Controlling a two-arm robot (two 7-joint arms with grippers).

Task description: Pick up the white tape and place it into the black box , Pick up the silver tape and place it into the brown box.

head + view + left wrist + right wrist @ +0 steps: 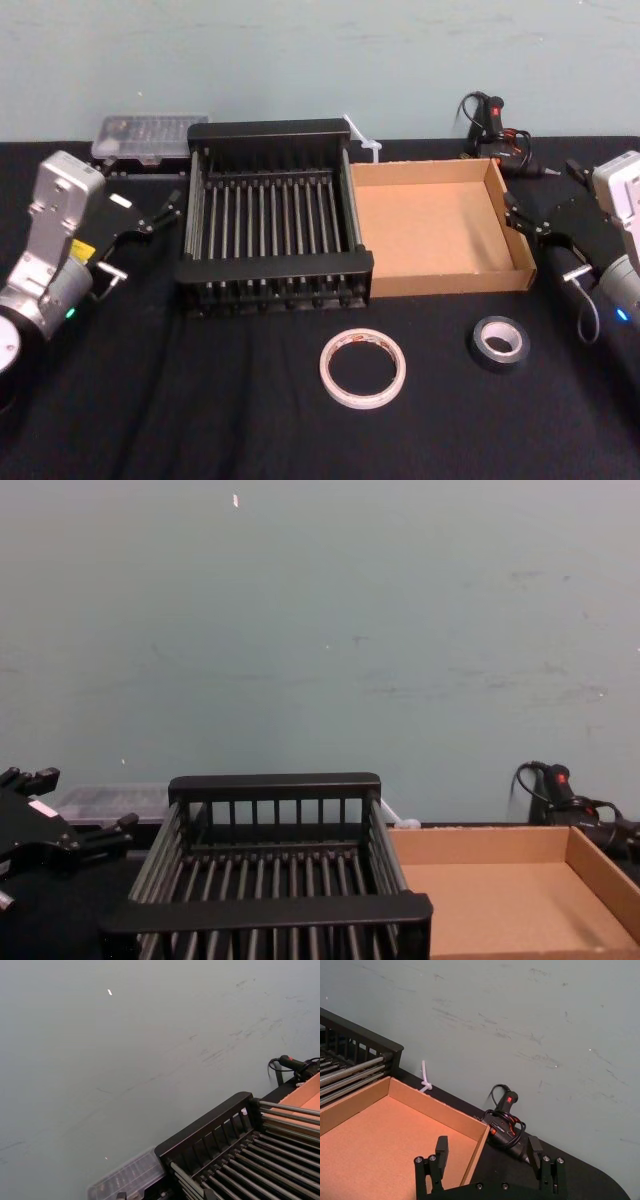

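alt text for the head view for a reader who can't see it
On a black table, a white tape and a silver tape lie flat in front of an empty black box and brown box set side by side. The left pincer and right pincer hover open beside them, holding nothing.

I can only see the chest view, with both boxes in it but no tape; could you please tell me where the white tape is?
Observer: The white tape lies flat on the black table, nearer the robot than the boxes, in front of where the black box meets the brown box.
Operator: Thank you. And the silver tape?
Observer: The silver tape lies flat to the right of the white tape, apart from it, in front of the brown box's front wall.
Operator: Where is the right gripper, please?
Observer: The right gripper hangs open beside the brown box's right wall, holding nothing.
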